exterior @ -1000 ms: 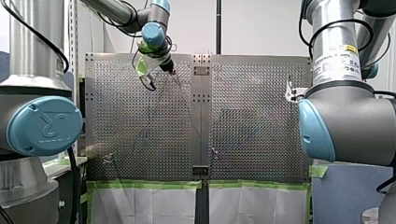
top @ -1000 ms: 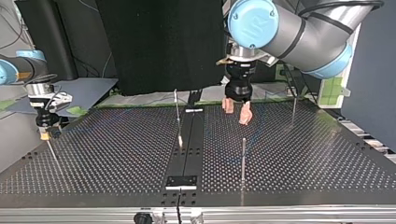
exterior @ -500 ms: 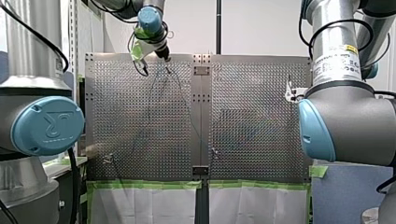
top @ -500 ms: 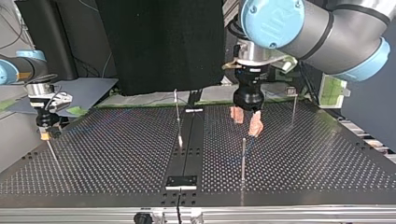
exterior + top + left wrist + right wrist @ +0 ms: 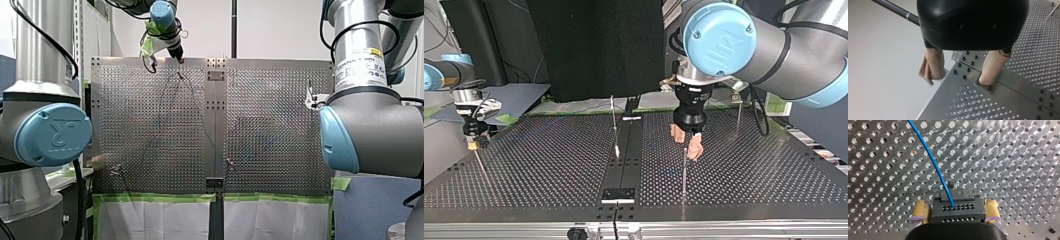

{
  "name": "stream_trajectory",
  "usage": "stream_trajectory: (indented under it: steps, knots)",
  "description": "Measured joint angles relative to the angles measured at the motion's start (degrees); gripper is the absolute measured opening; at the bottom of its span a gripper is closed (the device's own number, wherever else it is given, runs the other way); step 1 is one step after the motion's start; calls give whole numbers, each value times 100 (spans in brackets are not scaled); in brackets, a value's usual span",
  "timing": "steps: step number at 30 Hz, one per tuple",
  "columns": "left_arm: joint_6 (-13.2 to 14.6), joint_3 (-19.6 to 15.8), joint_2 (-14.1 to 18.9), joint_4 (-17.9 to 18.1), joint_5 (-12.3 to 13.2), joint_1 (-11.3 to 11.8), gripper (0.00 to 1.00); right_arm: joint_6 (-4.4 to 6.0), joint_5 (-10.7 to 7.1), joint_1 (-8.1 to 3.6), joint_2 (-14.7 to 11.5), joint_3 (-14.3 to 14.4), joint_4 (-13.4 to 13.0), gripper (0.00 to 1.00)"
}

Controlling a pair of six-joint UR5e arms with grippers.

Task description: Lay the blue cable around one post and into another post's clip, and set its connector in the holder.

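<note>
The blue cable (image 5: 933, 162) runs out of a grey connector (image 5: 959, 210) that sits between the yellow pads of my right gripper (image 5: 956, 216), which is shut on it well above the perforated table. In the top view my right gripper (image 5: 472, 142) hangs at the left beside a thin post (image 5: 480, 164). My left gripper (image 5: 687, 141) is open, its beige fingers (image 5: 991, 67) apart with nothing between them. It hovers right behind a tall post (image 5: 684, 172) near the table's middle. In the front view my left gripper (image 5: 177, 57) is at the table's far edge.
Two more thin posts (image 5: 613, 122) (image 5: 738, 117) stand toward the far side in the top view. A small metal plate (image 5: 619, 194) lies on the dark central strip. In the left wrist view the table edge (image 5: 933, 100) lies under the gripper.
My left gripper has moved toward the table's far edge in the front view, closing on the tall post in the top view. The right arm has stayed still.
</note>
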Motion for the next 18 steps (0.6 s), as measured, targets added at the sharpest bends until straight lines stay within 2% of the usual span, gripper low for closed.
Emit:
stream_trajectory:
  steps: [11, 18]
  knots:
    - [571, 70, -3, -24, 8, 56, 97, 0, -1, 0, -4, -3, 1, 99]
    - [876, 27, -50, -23, -258, 102, 99, 0, -1, 0, -4, -6, 6, 99]
